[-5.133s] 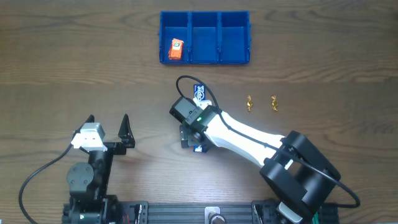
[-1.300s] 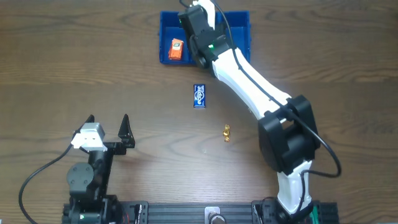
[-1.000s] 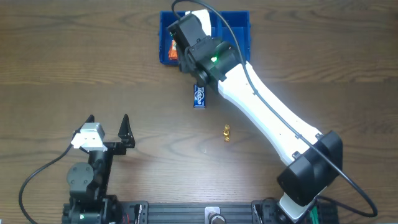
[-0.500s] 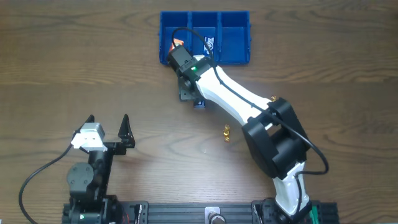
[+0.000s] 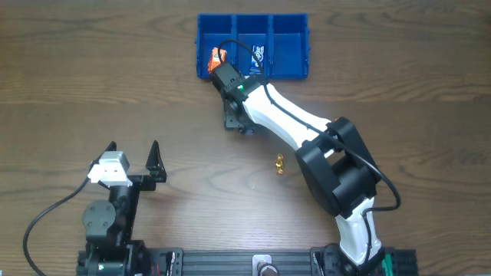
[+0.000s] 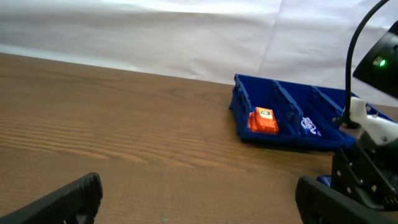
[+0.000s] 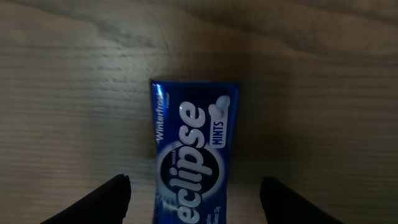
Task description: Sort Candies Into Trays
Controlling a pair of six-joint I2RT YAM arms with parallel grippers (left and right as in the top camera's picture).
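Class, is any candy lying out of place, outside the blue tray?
Yes, several. Gold-wrapped candies lie loose on the table, and a blue mint pack lies flat on it too; none is in the tray.

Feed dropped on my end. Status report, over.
Right gripper open, jaws either side of the blue mint pack on the table. Left gripper open, parked near its base. Gold candies loose on the table, nothing blocking.

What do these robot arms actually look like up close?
The right arm has white tube-like links between bulky black joints, a small green light near its wrist and a thin black cable looping alongside. The left arm is mostly black with a white block, and its gripper has two pointed black fingers.
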